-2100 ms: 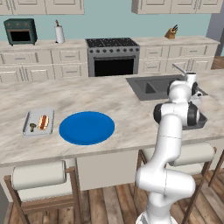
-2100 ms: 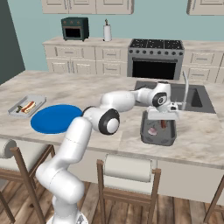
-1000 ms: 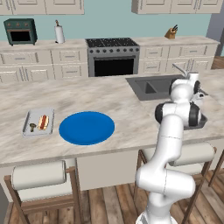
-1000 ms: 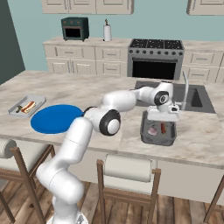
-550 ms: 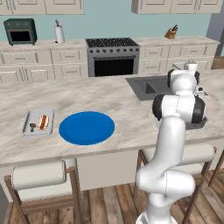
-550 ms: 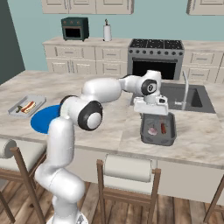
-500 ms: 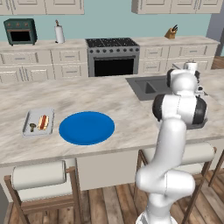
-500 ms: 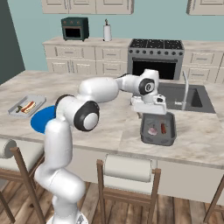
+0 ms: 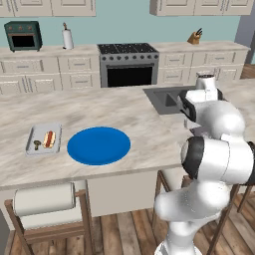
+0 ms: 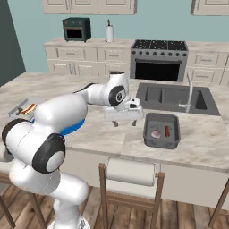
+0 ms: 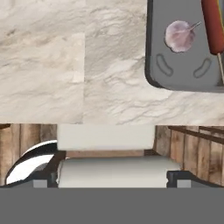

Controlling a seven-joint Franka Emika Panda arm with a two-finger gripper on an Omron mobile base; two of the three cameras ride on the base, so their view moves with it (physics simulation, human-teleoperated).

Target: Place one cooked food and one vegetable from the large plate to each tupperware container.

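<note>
The large blue plate (image 9: 98,145) lies bare on the marble counter; in the right base view my arm covers most of the plate (image 10: 74,127). One grey tupperware container (image 9: 44,139) to the plate's left holds a hot dog and a small brown item. The other container (image 10: 162,129) sits in front of the sink with a pale pink vegetable (image 11: 180,36) and a red sausage (image 11: 213,24) inside. My gripper (image 10: 125,121) hangs open and empty over bare counter just left of that container (image 11: 188,61). Its fingertips (image 11: 41,183) are spread wide.
A dark sink (image 10: 174,96) with a faucet (image 10: 190,91) is set in the counter behind the right container. Stools (image 10: 132,172) stand along the counter's near edge. Stove, toaster oven and paper towel roll line the back wall.
The arm has swung left, carrying the open gripper from above the right container to the bare counter beside it. The red sausage now lies lower, on the right container's floor; the other food in both containers has stayed put.
</note>
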